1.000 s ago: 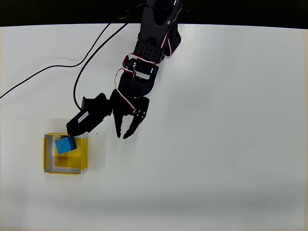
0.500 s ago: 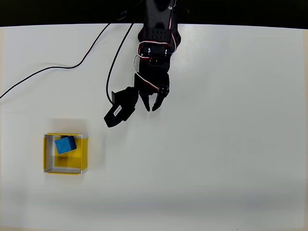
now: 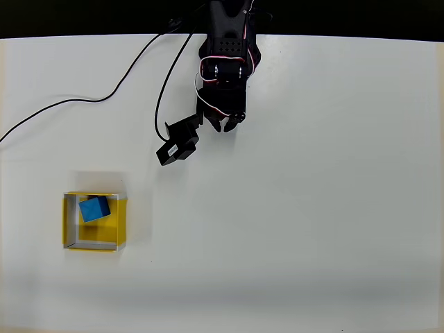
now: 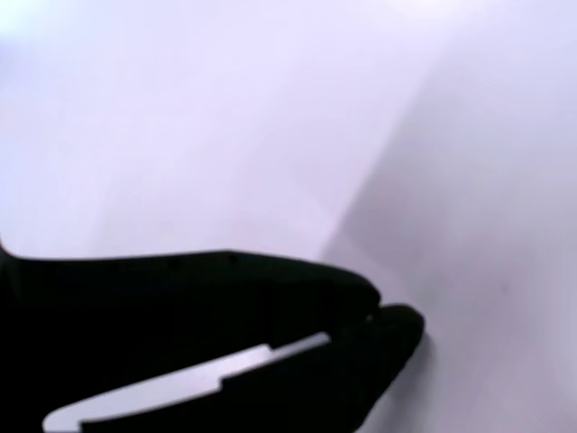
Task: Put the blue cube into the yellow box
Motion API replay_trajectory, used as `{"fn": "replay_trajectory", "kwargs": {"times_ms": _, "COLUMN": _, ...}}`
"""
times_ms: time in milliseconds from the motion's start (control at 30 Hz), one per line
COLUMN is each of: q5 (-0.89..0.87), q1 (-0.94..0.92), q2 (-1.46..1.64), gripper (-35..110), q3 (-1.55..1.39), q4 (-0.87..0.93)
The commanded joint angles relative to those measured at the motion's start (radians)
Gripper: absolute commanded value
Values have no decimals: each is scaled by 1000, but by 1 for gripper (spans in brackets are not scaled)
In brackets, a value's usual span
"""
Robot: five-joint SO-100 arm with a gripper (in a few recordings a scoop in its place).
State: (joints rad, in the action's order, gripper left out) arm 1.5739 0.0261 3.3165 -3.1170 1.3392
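In the overhead view the blue cube (image 3: 94,208) lies inside the yellow box (image 3: 119,229), in its upper left part, near the table's left side. My gripper (image 3: 226,127) hangs far up and to the right of the box, close to the arm's base, with its black fingers together and nothing between them. The wrist view shows the gripper (image 4: 377,311) with its two dark fingertips (image 4: 401,327) meeting over bare white table.
A black cable (image 3: 104,97) curls across the table's upper left from the arm's base. The black camera block (image 3: 177,145) juts out left of the gripper. The white table (image 3: 312,229) ends at a dark far edge along the top.
The arm has drawn back up and to the right, away from the box toward its base. The cube stays in the box, unmoved.
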Motion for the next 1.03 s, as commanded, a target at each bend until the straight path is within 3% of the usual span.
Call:
{"fn": "replay_trajectory", "kwargs": {"times_ms": 0, "q5": 12, "q1": -6, "q2": 29, "gripper": 5, "q3": -29, "q4": 18}}
{"fn": "replay_trajectory", "kwargs": {"times_ms": 1000, "q5": 11, "q1": -18, "q2": 25, "gripper": 5, "q3": -29, "q4": 17}}
